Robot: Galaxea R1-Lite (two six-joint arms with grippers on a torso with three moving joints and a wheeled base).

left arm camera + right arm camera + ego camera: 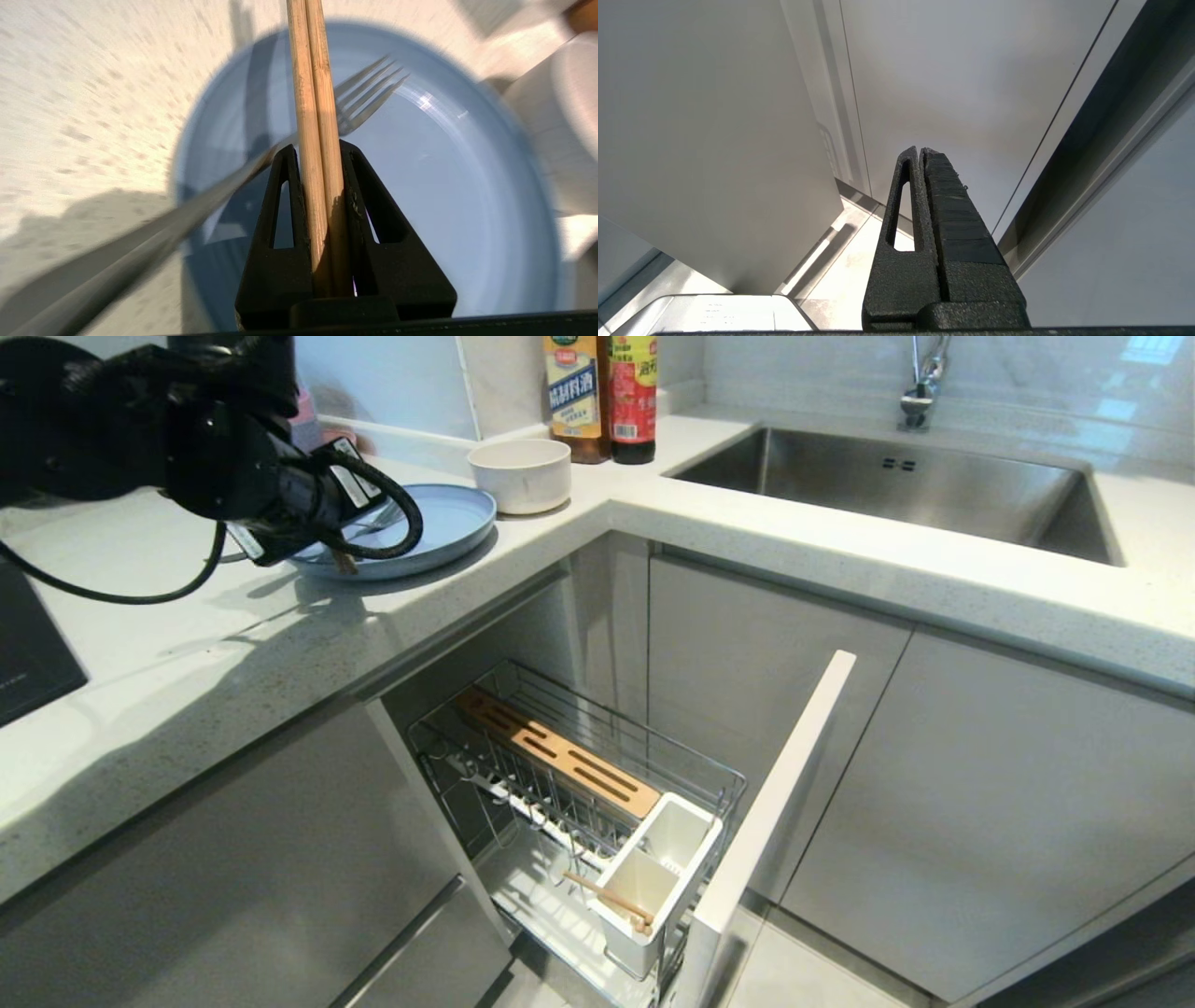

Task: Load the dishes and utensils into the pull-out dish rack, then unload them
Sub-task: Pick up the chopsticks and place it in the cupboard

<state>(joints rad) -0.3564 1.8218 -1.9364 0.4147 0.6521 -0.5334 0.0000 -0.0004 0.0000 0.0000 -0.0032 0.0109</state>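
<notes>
chrome wire made up the pull-out dish rack (pixel 597 803), which stood drawn out of the grey cabinets nearest the camera, its pale front panel (pixel 775 803) upright at the outer end. inside it, a slotted bamboo strip (pixel 555 751) ran along the top, and two white square cups (pixel 658 877) sat at the front end. a few light-wood sticks (pixel 611 901) leaned in the nearer cup.

beyond the rack, up on the speckled white worktop (pixel 233 653), the left claw (pixel 318 154) hung over the light-blue plate (pixel 448 523). its two black fingers (pixel 280 224) were pressed in tight on a pair of chopsticks (pixel 315 116), which ran straight out between them, side by side. a silver fork (pixel 364 93) lay slanted across the plate under the chopsticks, tines over the middle and handle reaching out past the rim. whether the chopsticks touched the fork could not be told.

just behind the plate stood the off-white bowl (pixel 520 474), close to its rim. farther back against the wall were two bottles (pixel 602 392), and to the right the steel sink (pixel 896 485) with its tap (pixel 924 383).

the right claw (pixel 921 151) hung low beside the cabinet fronts, fingers pressed together on nothing.
</notes>
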